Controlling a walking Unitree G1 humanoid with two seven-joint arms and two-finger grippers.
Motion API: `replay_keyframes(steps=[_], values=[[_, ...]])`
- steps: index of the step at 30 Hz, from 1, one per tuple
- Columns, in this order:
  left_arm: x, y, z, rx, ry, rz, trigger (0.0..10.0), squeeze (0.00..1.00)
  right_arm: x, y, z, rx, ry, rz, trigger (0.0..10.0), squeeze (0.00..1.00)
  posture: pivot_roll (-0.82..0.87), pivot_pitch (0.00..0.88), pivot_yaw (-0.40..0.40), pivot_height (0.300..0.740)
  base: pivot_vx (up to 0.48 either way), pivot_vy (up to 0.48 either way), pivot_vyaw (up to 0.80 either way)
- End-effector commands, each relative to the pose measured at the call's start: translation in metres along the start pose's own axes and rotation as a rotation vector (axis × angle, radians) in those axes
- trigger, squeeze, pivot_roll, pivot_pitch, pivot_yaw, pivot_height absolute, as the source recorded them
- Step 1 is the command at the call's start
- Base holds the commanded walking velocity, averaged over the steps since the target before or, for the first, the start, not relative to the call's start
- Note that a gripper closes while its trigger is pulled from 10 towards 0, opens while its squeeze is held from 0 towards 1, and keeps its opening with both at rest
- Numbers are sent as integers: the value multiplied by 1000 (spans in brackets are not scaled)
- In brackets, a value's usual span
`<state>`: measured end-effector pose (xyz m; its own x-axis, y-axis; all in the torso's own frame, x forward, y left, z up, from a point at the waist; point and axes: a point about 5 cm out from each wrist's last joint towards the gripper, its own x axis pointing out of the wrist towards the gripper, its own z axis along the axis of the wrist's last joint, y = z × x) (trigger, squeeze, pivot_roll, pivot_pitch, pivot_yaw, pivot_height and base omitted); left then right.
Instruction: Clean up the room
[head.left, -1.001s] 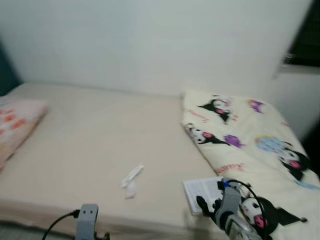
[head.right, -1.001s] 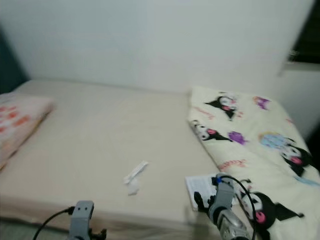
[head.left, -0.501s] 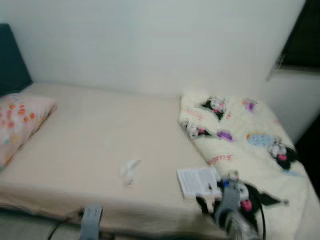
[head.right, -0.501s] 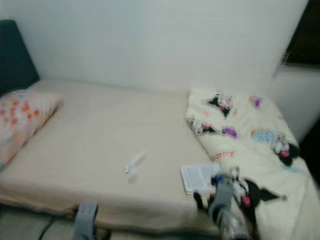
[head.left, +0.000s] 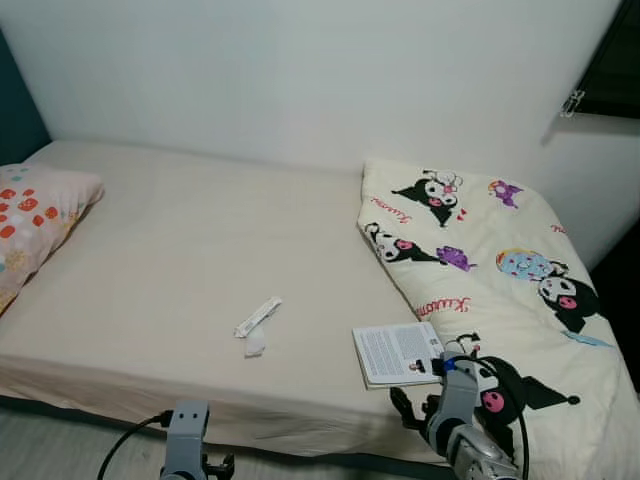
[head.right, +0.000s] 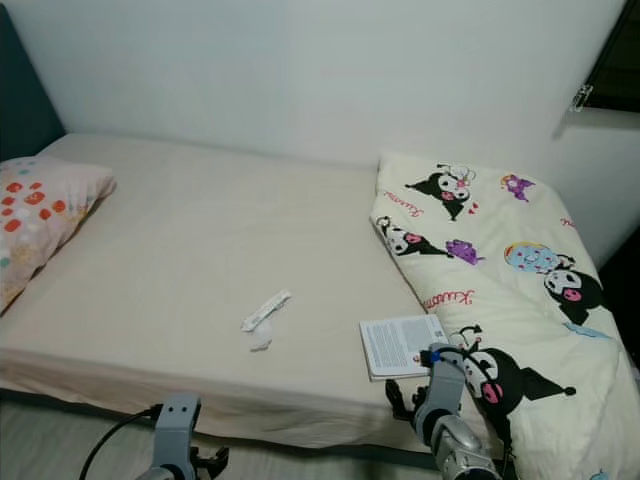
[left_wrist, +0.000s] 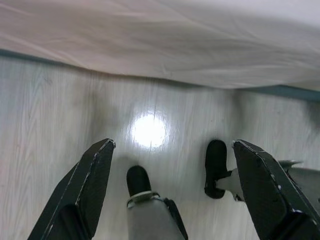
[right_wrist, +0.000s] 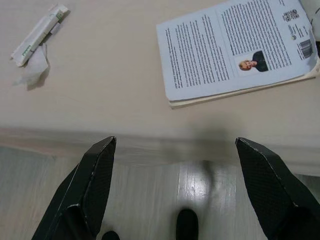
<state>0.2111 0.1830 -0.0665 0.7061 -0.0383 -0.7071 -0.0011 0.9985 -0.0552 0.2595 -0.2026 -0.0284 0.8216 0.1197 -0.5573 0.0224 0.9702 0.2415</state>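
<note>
Pale wood floor (left_wrist: 60, 130) nearest, glare spot on it, with the robot's black feet below the left gripper (left_wrist: 170, 195). That gripper hangs low at the bed's near edge, fingers (left_wrist: 90, 185) spread wide, holding nothing. Right gripper (right_wrist: 175, 195) likewise spread apart and empty, poised over the edge of the bed, just short of a book.

Bed (head.left: 180, 240) next: cream sheet, mostly bare. Book (head.left: 396, 353) lies flat near the front edge, back cover up, printed text and a small photo showing; its far corner touches the quilt. Left of it, apart, a long white wrapper (head.left: 258, 316) lies slantwise, with a crumpled bit of white tissue (head.left: 255, 344) touching its near end.

Quilt (head.left: 490, 290) bunched along the right side of the bed, cream with black cartoon figures and purple, blue and pink patches, draping over the front edge.

Far left, a pillow (head.left: 35, 225) with red and orange spots. Behind everything, a plain white wall (head.left: 300, 70); dark headboard (head.right: 20, 95) at the left corner, dark window edge (head.left: 612, 70) upper right.
</note>
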Motion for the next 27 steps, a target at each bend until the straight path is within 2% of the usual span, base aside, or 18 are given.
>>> replay_keyframes(steps=[1, 7, 11, 23, 26, 27], values=[[1, -1, 2, -7, -10, -4, 10000, 0, 0, 0, 0, -11, 0, 1, 10000, 0, -59, 0, -60, 740, 0, 0, 0], [5, -11, 28, 4, -125, -86, 10000, 0, 4, 6, 13, -18, -45, 24, 10000, 0, -59, 0, -57, 740, 89, 0, 0], [6, -13, 35, 10, -154, -104, 10000, 0, 6, 8, 17, -24, -57, 33, 10000, 0, -60, 0, -56, 740, 303, 0, 0], [7, -16, 42, 24, -177, -118, 10000, 0, 7, 10, 20, -39, -66, 46, 10000, 0, -62, 0, -54, 740, 322, 0, 0], [7, -15, 42, 21, -180, -119, 10000, 0, 7, 10, 20, -40, -66, 45, 10000, 0, -61, 0, -55, 740, 299, 0, 0], [7, -14, 42, -6, -179, -109, 10000, 0, 7, 10, 20, -40, -65, 46, 10000, 0, -62, 0, -57, 740, 0, 0, 0]])
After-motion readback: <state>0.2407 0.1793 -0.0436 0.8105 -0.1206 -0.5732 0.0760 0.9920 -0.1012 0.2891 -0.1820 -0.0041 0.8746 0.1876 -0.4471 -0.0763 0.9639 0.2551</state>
